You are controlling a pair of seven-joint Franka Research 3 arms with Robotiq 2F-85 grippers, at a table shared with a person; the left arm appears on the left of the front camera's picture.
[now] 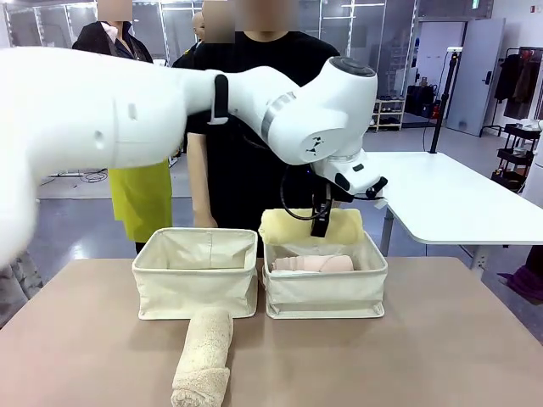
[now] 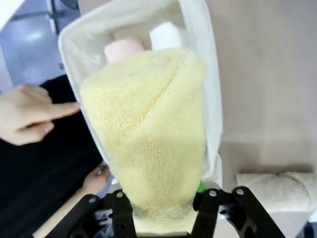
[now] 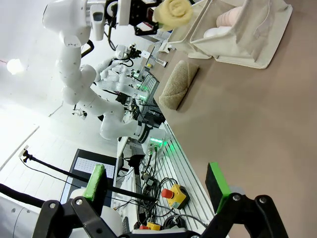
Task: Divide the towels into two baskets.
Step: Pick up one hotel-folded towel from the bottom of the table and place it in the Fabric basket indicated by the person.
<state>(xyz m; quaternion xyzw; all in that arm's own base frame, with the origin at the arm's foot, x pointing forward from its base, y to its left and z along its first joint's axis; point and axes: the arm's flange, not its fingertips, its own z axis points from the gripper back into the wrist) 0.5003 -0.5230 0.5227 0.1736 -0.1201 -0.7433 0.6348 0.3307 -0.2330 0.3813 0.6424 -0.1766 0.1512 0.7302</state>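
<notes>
The pale yellow towel (image 2: 148, 139) is a fat, fluffy terry roll, its outer flap wrapped slantwise across the front. The left pincer (image 2: 163, 213) is clamped around the middle of it, and the roll widens away from the fingers. Seen from the front, the towel (image 1: 348, 227) hangs under the left pincer (image 1: 321, 222), over the far rim of the first basket (image 1: 322, 292).

Straight past one end of the towel, inside this basket (image 2: 213, 99), lie the pink towel (image 2: 124, 49) and the white towel (image 2: 166, 34), side by side, their round ends facing away from the pincer. A person's hand (image 2: 27, 114) points from one side, with the fingertip at the basket's rim.

Beside the first basket stands the second basket (image 1: 195, 288), of the same cream canvas. The beige towel (image 1: 204, 348) lies on the counter (image 1: 424, 356) just in front of it, nearer the robot than the pincer.

The right pincer (image 3: 157, 183) stands wide with nothing between its green pads, well apart from both baskets above the bare counter.
</notes>
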